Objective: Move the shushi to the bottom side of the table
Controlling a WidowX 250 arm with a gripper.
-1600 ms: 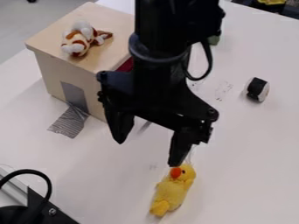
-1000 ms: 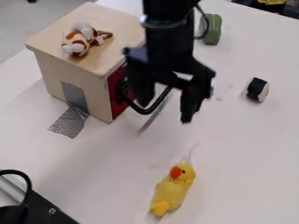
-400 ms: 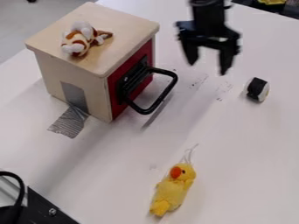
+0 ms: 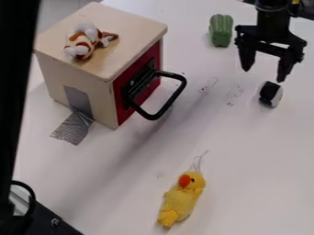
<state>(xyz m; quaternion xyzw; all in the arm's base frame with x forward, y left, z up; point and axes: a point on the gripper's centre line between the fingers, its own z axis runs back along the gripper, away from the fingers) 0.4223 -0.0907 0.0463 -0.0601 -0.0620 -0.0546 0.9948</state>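
Your jaws stand parted and empty close by the sushi (image 4: pixel 270 94), a stubby white piece with a dark band, at the right of the smooth white worktop (image 4: pixel 251 160). Expect it light, perhaps slightly yielding; pinch it squarely across the banded middle, since its rounded shape could roll away from you.

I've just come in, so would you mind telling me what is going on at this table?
The robot's gripper hangs open and empty close to the black-and-white toy sushi, seemingly to pick it up and take it to the bottom side of the table. The sushi lies toward the right of the view, not yet grasped. A yellow toy duck lies nearer the bottom, and a plush toy rests on a wooden box.
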